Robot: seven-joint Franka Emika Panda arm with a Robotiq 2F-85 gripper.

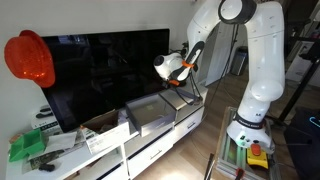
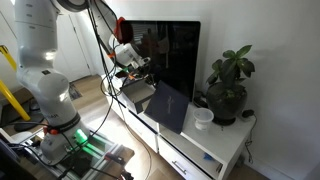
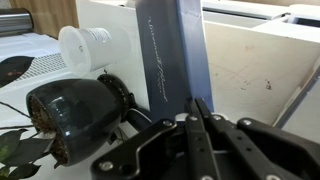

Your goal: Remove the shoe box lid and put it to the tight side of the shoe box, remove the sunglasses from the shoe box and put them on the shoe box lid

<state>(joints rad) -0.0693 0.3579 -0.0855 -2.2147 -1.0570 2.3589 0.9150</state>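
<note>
The shoe box (image 1: 150, 115) stands open on the white TV cabinet, its pale grey inside showing; it also shows in an exterior view (image 2: 133, 95). The shoe box lid (image 2: 170, 108) leans tilted beside the box, toward the plant. In the wrist view the lid (image 3: 170, 50) stands as a dark panel at my fingers. My gripper (image 1: 180, 80) hovers above the box's edge nearest the lid, and also shows in an exterior view (image 2: 140, 70). Its fingers (image 3: 198, 108) are closed on the lid's thin edge. The sunglasses are not visible in any view.
A large black TV (image 1: 100, 70) stands behind the box. A potted plant (image 2: 228, 85) in a black pot (image 3: 75, 115) and a white cup (image 2: 203, 117) stand past the lid. A tan carton (image 1: 105, 130) and a red helmet (image 1: 30, 58) are on the other side.
</note>
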